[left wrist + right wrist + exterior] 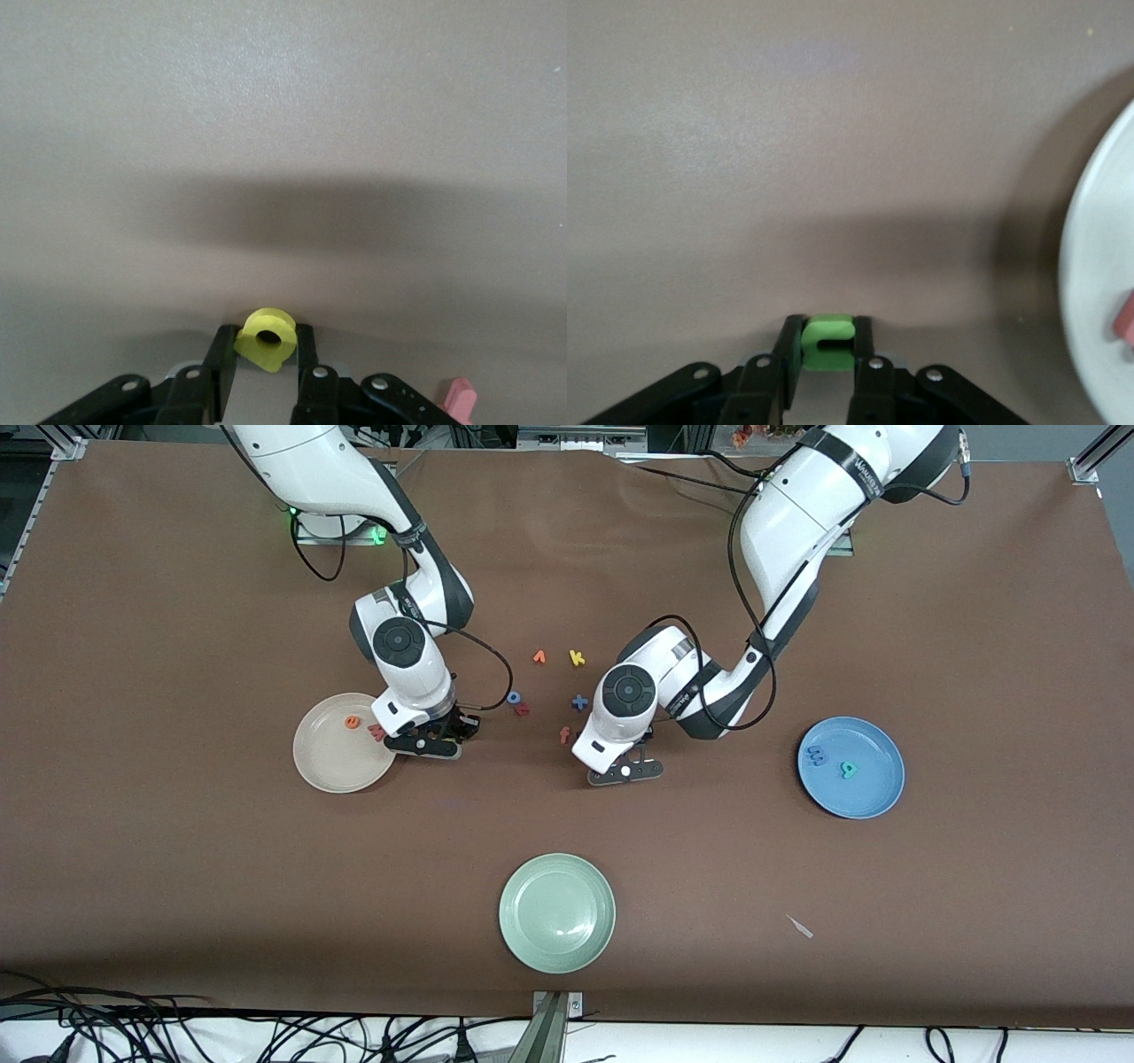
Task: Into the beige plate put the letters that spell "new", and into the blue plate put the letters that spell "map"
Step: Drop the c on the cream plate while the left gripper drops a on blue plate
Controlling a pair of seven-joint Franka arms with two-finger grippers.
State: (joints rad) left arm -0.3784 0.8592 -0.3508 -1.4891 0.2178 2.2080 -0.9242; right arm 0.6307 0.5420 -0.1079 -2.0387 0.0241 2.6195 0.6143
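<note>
My right gripper (827, 329) is shut on the green n (827, 347), low over the table next to the beige plate (1097, 292). In the front view that gripper (431, 740) sits at the rim of the beige plate (330, 771), which holds the orange e (353, 723) and the pinkish-red w (376, 732). My left gripper (264, 336) is shut on the yellow a (266, 351), low over the table's middle (625, 771). The blue plate (864, 797), toward the left arm's end, holds the blue m (816, 756) and the teal p (849, 770).
Loose letters lie between the two hands: an orange v (539, 657), a yellow k (577, 658), a blue o (513, 698), a red letter (522, 709), a blue cross (579, 702) and a red-orange f (564, 734). A pale green plate (556, 912) lies nearer the front camera.
</note>
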